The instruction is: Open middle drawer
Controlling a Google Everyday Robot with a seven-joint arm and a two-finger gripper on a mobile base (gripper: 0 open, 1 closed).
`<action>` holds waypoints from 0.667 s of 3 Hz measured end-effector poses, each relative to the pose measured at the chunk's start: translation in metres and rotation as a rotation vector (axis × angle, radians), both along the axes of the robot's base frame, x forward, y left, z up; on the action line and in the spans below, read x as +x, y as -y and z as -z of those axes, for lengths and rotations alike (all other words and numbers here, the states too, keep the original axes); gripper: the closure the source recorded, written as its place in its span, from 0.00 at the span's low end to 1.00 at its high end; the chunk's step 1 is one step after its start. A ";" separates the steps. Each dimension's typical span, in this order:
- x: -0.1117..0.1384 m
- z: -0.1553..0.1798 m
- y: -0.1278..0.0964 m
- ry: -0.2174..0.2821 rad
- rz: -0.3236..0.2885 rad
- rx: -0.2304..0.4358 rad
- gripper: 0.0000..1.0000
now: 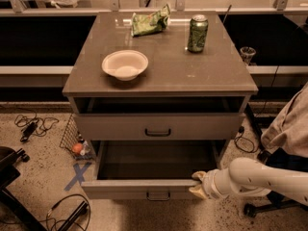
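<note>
Cabinet top (202,71): one bowl (124,64), one can (198,33); tool (198,186) at middle drawer (120,189) (open).

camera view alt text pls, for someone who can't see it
The middle drawer of a grey-brown cabinet stands pulled well out, showing its plain grey inside, with the robot's gripper at the right end of its front edge. On the cabinet's top sit a white bowl, a green can and a crumpled green bag.

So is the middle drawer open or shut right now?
Open. The middle drawer is pulled well out of the cabinet, its grey inside showing; the gripper is at the right end of its front.
</note>
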State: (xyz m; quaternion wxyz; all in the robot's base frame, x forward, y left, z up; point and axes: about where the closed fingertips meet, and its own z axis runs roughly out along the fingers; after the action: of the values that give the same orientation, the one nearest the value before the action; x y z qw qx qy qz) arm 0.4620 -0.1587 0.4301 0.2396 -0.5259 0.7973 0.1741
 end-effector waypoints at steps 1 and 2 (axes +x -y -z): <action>0.000 0.000 0.000 0.000 0.000 0.000 1.00; 0.000 0.000 0.000 0.000 0.000 0.000 0.82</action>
State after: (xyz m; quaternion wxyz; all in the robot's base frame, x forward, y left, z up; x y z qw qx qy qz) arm 0.4620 -0.1587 0.4301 0.2396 -0.5259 0.7973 0.1741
